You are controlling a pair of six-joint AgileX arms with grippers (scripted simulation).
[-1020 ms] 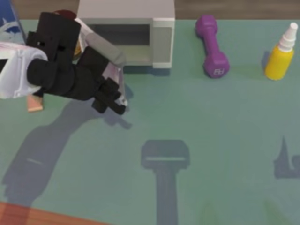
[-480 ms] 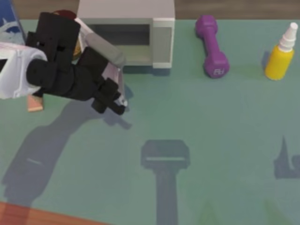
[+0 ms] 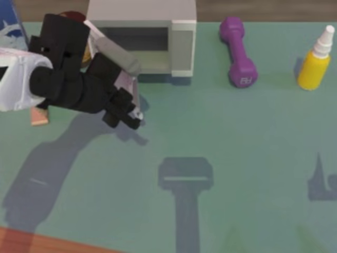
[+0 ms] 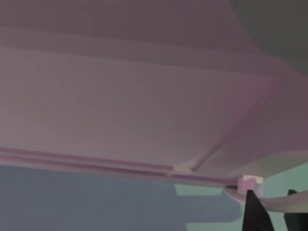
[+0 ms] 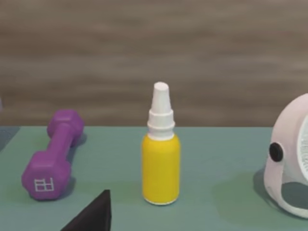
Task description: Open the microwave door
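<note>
Our left end effector (image 3: pixel 131 113) grips the lower edge of the microwave door (image 3: pixel 118 55), swung wide from the microwave (image 3: pixel 142 16); our right end effector's opening we cannot tell.

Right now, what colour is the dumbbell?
Purple; the dumbbell shows best in the right wrist view.

Bright, even light from above throws soft-edged arm shadows across the green table (image 3: pixel 253 158)

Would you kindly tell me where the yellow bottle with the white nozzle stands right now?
The yellow bottle with the white nozzle stands upright at the top view's far right, just right of the purple dumbbell.
</note>
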